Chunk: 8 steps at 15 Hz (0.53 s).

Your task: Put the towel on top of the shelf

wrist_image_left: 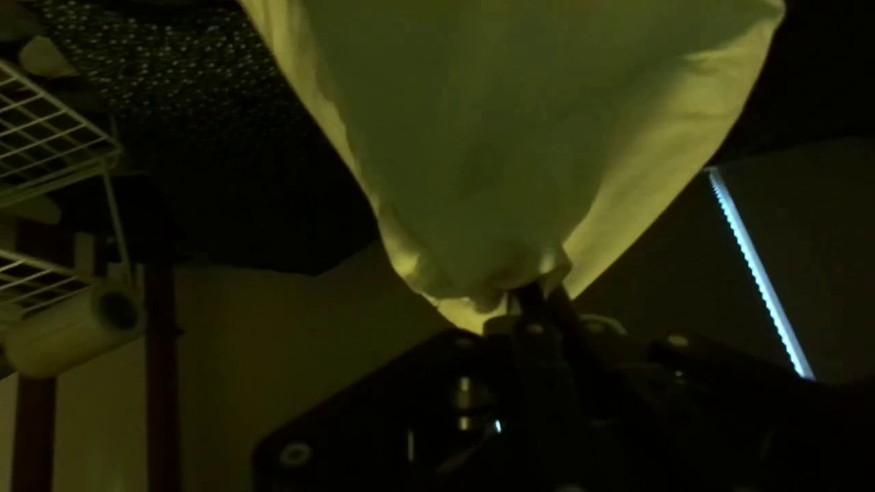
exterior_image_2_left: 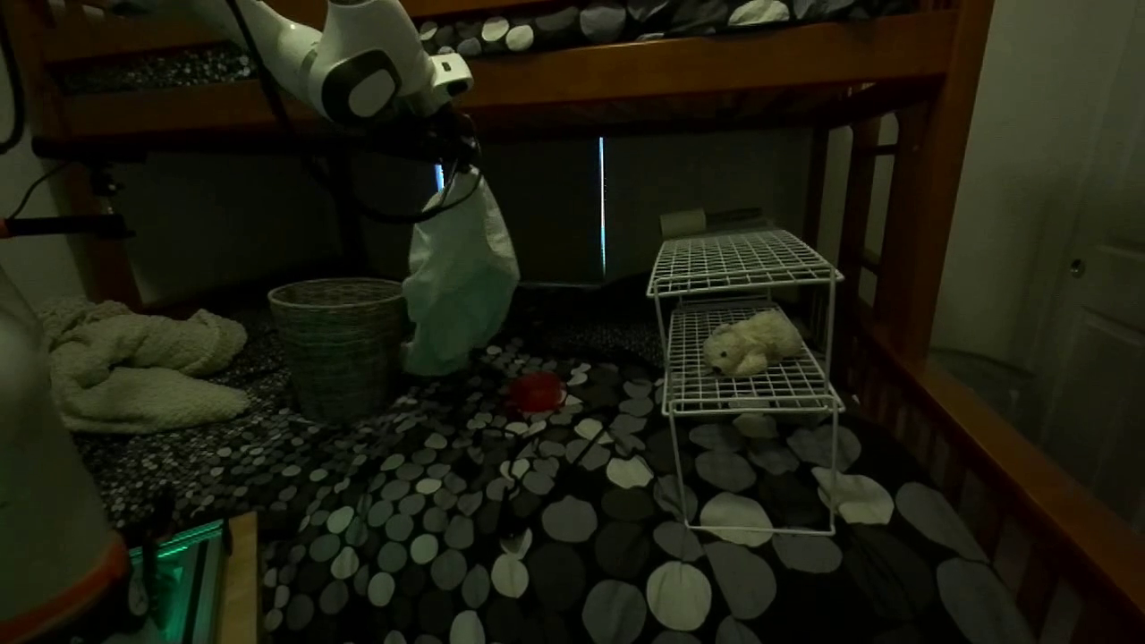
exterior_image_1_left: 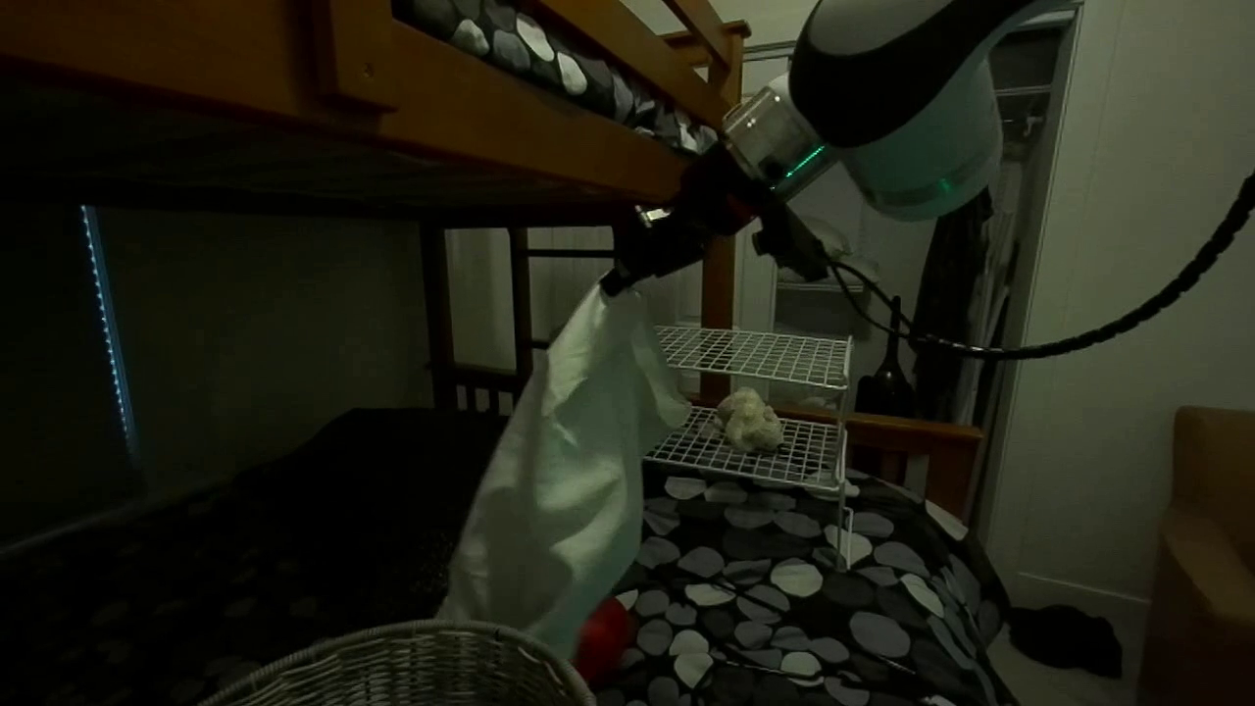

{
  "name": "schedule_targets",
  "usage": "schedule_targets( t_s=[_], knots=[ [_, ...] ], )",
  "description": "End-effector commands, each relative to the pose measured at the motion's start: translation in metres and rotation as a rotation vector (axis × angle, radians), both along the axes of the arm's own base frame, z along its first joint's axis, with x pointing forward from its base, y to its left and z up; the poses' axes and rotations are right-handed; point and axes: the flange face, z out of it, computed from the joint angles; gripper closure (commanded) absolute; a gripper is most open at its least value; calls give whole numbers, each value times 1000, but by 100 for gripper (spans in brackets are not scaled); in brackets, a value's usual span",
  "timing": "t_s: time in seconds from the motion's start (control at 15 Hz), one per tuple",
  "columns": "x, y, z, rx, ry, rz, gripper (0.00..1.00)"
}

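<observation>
Well, the Robotiq gripper [exterior_image_1_left: 612, 283] had the white towel [exterior_image_1_left: 574, 451] pinched, dangling right beneath it; lower and well apart stood the two-tier wire shelf [exterior_image_2_left: 747, 257], which the hanging end could snag if carried too low.

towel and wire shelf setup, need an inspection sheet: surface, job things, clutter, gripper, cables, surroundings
Surface: dark dotted bedding.
Job's things: white wire shelf upright on the bedding; pale towel hanging in the air, not on the shelf.
Clutter: stuffed toy on the shelf's lower tier; red object and wicker basket on the bedding; bunched cream blanket; pale roll-like thing near the shelf's upper back edge, support unclear.
Gripper: closed on the towel's top end.
Cables: dark cable hanging in a slack curve; contact with the towel cannot be told.
Surroundings: wooden upper bunk overhead; dim light hides detail.
</observation>
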Motion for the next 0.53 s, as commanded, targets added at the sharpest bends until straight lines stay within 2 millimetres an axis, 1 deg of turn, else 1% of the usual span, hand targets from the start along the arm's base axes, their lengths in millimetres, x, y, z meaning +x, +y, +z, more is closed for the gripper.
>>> schedule_targets(
  t_s=[0.0,0.07,0.13,0.2,0.27,0.33,0.47],
  knots=[
    [-4,-9,5,2,-10,-16,98],
    [-1,-19,9,2,-29,-54,100],
    [12,-41,16,17,-65,-140,100],
    [25,-63,27,26,-90,-190,100],
    [40,-91,42,39,-115,-242,100],
    [55,-114,50,49,-138,-294,100],
    [86,-164,75,62,-186,-402,100]
  ],
)
